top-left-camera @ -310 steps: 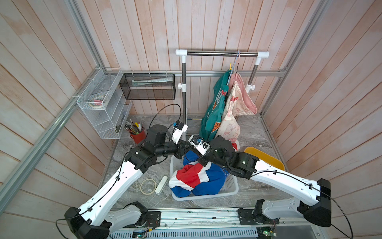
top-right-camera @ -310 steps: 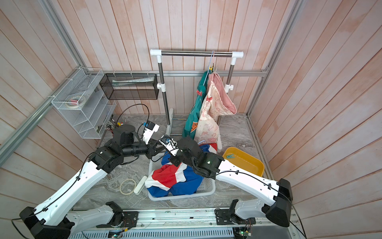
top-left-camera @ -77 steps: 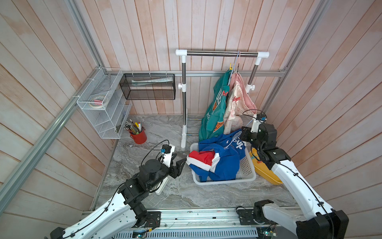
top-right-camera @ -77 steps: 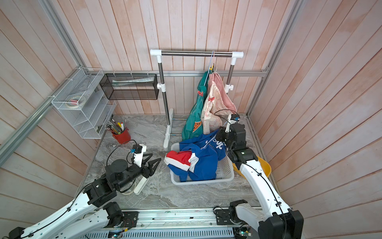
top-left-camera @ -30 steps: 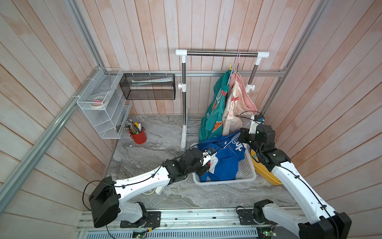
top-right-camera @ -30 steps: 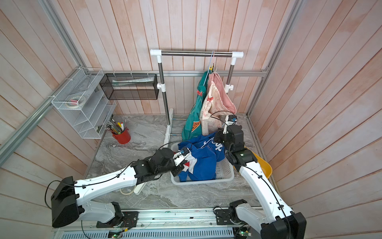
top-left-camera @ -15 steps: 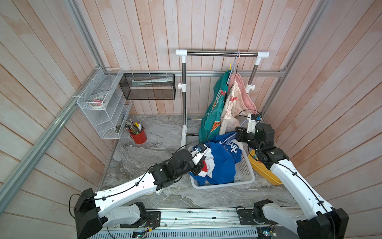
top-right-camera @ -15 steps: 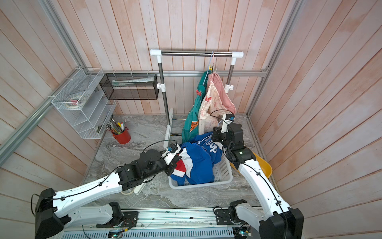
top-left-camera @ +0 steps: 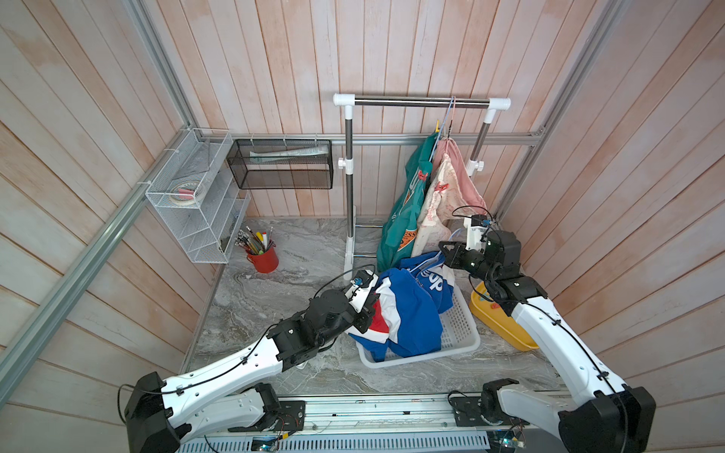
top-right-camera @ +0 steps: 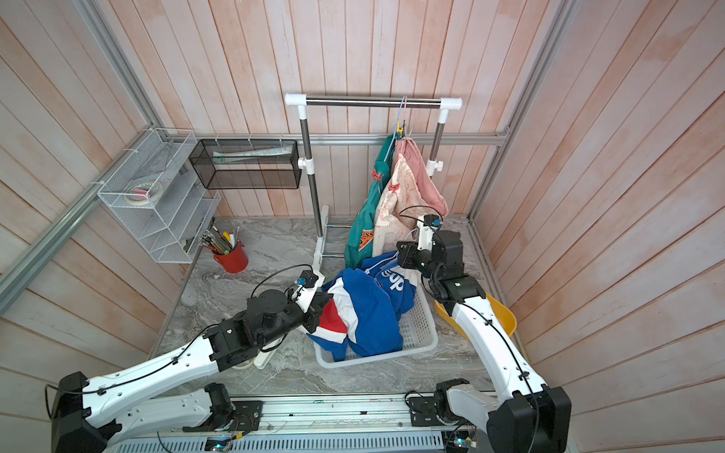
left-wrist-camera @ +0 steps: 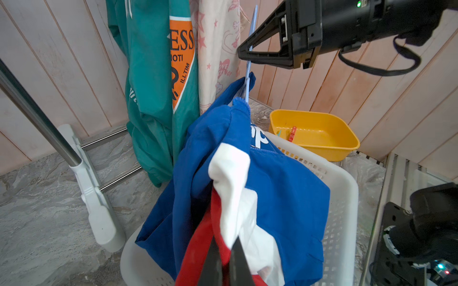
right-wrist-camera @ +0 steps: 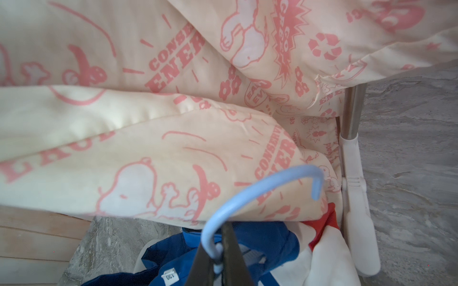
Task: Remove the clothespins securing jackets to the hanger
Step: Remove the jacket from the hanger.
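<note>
Blue jacket (left-wrist-camera: 285, 193) clamped, left tool (left-wrist-camera: 225, 244), hanger (right-wrist-camera: 272, 178) (right tool (right-wrist-camera: 214, 247))

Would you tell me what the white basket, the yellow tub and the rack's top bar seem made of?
White basket: likely moulded plastic, matte, with perforated walls. Yellow tub: plastic by its smooth, faintly glossy, rounded one-piece form. Rack's top bar: probably metal, by its silvery sheen.
</note>
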You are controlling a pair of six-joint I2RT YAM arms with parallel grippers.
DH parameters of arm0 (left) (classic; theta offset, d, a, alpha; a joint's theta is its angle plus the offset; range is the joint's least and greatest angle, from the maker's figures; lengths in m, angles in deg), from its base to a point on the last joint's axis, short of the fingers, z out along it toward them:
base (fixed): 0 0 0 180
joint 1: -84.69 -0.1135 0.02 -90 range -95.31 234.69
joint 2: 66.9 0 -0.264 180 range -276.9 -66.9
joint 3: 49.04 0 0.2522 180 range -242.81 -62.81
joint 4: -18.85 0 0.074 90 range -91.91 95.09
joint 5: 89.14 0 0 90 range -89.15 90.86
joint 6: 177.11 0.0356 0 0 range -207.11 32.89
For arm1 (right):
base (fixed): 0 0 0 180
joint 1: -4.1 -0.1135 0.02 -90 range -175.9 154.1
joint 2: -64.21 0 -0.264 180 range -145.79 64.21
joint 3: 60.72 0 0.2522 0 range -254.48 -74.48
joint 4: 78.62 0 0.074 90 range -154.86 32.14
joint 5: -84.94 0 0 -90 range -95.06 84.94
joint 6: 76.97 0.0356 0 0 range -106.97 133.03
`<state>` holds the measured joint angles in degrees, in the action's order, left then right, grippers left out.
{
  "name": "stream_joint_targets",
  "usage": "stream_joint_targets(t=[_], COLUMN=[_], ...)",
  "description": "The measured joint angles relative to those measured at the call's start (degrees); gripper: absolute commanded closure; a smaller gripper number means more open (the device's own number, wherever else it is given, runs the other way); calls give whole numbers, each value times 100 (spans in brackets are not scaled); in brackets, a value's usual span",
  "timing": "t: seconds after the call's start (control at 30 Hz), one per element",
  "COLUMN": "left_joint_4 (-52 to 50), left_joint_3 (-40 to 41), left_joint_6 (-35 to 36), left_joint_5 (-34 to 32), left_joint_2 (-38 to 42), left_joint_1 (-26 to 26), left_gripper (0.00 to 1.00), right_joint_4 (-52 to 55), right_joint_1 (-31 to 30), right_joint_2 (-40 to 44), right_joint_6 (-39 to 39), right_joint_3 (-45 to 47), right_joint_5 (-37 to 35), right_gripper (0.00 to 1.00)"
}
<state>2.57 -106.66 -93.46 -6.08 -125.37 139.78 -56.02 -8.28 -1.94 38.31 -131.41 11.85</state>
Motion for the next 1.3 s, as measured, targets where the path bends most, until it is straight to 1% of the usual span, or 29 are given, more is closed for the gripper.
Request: stream_joint_targets(t=[0.07, 0.13, 0.3, 0.43, 0.57, 0.63, 0.7, 0.87, 0.93, 1.03, 1.17, 1.3], left_joint_4=[-42, 0, 85, 155, 302, 293, 227, 166, 162, 166, 212, 354], left_joint_3=[146, 275, 542, 621, 916, 1069, 1235, 1377, 1357, 1200, 835, 424], left_joint_6=[-85, -166, -295, -387, -538, -601, -682, -765, -763, -734, -643, -544], left_joint_5=[42, 140, 291, 289, 282, 258, 240, 256, 293, 396, 525, 568], left_joint_2=[229, 476, 748, 785, 1062, 1263, 1484, 1604, 1537, 1185, 542, -184], left_joint_1=[-127, -181, -179, -179, -179, -181, -190, -188, -190, -190, -190, -190], left_gripper=[100, 100, 100, 100, 100, 100, 100, 100, 100, 100, 100, 100], right_joint_4=[-76, -107, -120, -120, -120, -131, -101, 166, 205, 232, 245, 262], right_joint_1=[142, 343, 472, 483, 483, 531, 741, 892, 916, 949, 940, 791], right_joint_2=[-63, -133, -146, -190, -251, -310, -417, -575, -584, -507, -256, 70], right_joint_6=[11, 94, 216, 249, 308, 348, 479, 623, 627, 627, 623, 619], right_joint_3=[2, 20, 96, 101, 103, 103, 133, 306, 317, 319, 321, 321], right_joint_5=[-94, -7, 345, 382, 433, 352, 232, 79, 50, -48, -293, -570], right_gripper=[100, 100, 100, 100, 100, 100, 100, 100, 100, 100, 100, 100])
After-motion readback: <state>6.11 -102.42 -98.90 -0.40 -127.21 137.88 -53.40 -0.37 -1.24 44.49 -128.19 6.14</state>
